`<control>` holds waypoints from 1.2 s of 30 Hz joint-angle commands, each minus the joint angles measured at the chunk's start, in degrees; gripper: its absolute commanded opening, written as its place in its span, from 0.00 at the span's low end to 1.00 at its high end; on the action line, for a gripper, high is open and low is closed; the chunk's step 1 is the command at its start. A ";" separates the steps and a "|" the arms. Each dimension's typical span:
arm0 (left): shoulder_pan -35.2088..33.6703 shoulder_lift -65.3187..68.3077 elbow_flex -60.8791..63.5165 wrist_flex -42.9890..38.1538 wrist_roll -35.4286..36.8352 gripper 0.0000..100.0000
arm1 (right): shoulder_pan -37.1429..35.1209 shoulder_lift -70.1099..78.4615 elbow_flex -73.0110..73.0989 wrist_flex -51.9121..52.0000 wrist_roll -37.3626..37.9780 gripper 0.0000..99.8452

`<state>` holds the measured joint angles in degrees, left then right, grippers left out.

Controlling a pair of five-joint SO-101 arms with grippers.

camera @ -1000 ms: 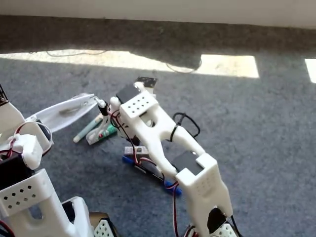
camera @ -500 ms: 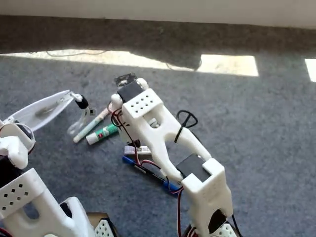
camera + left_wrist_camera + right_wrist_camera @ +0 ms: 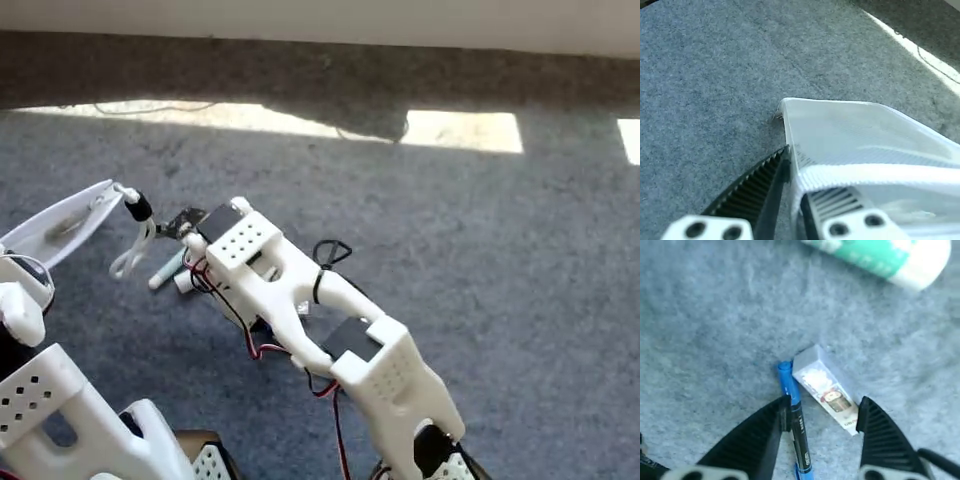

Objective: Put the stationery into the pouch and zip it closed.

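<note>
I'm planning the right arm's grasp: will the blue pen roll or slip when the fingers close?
Probably rolls a little: the blue pen looks slim and round, though the carpet pile should damp that. The small white box right beside it may get pinched too. The pen looks rigid and light, so lifting should be easy.

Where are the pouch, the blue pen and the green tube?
pouch (image 3: 855,130), left wrist view, on its clear side panel.
blue pen (image 3: 801,437), right wrist view, on its barrel.
green tube (image 3: 875,252), right wrist view, on its green body.
</note>
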<state>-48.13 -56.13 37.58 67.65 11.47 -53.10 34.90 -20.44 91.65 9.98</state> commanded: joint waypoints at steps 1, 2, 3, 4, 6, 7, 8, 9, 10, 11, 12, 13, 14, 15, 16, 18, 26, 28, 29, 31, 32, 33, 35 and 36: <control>-0.31 -0.31 -0.40 -1.49 0.70 0.01 | -1.27 -0.31 -1.71 -0.92 1.23 0.20; -0.31 -0.31 -0.40 -1.49 0.70 0.01 | -0.75 -0.22 -1.71 -1.19 1.23 0.20; -0.31 -0.31 -0.40 -1.49 0.70 0.01 | -0.22 0.04 -1.71 -1.36 1.23 0.20; -0.31 -0.31 -0.40 -1.49 0.70 0.01 | 0.13 0.22 -1.71 -1.63 1.32 0.20; -0.31 -0.31 -0.40 -1.49 0.70 0.01 | 1.27 0.57 -1.71 -3.30 1.58 0.20; -0.31 -0.31 -0.40 -1.49 0.70 0.01 | 1.98 0.92 -1.54 -3.74 2.55 0.20; -0.31 -0.31 -0.40 -1.49 0.70 0.01 | 2.59 1.54 -1.45 -3.82 4.04 0.20; -0.22 -0.31 -0.40 -1.49 0.70 0.01 | 3.21 2.51 -1.36 -3.82 5.27 0.20; -0.22 -0.31 -0.40 -1.49 0.70 0.01 | 3.74 3.56 -1.63 -3.82 6.07 0.20; -0.22 -0.31 -0.40 -1.49 0.70 0.01 | 4.26 4.79 -1.71 -3.82 6.59 0.19; -0.22 -0.31 -0.40 -1.49 0.70 0.01 | 4.62 5.93 -1.71 -3.82 6.95 0.16; -0.22 -0.31 -0.40 -1.49 0.70 0.01 | 5.05 6.90 -1.71 -3.82 6.86 0.13; -0.22 -0.31 -0.40 -1.49 0.70 0.01 | 5.41 7.69 -1.80 -3.82 6.86 0.10; -0.22 -0.31 -0.40 -1.49 0.70 0.01 | 5.76 8.04 -1.80 -3.82 6.86 0.07; -0.22 -0.31 -0.40 -1.49 0.70 0.01 | 6.02 8.13 -1.80 -3.65 6.86 0.05; -0.22 -0.31 -0.40 -1.49 0.70 0.01 | 7.08 7.87 -1.80 -3.03 6.86 0.01; -0.22 -0.31 -0.40 -1.49 0.70 0.01 | 15.69 0.92 -3.03 0.75 6.95 0.00; -0.22 -0.31 -0.40 -1.49 0.70 0.01 | 18.33 -0.57 -2.95 0.75 6.95 0.00; -0.22 -0.31 -0.40 -1.49 0.70 0.01 | 19.38 -1.10 -2.86 0.75 6.95 0.00; -0.22 -0.31 -0.40 -1.49 0.70 0.01 | 20.62 -1.63 -2.68 0.75 6.95 0.00; -0.22 -0.31 -0.40 -1.49 0.70 0.01 | 20.79 -1.63 -2.68 0.92 6.95 0.00; -0.22 -0.31 -0.40 -1.49 0.70 0.01 | 20.88 -1.63 -2.68 1.36 6.95 0.01; -0.22 -0.31 -0.40 -1.49 0.70 0.01 | 20.79 -1.63 -2.68 1.54 6.77 0.01; -0.22 -0.31 -0.40 -1.49 0.70 0.01 | 20.70 -1.63 -2.77 1.54 6.59 0.02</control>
<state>-48.13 -56.13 37.58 67.65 11.47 -34.20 37.27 -22.37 92.18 16.22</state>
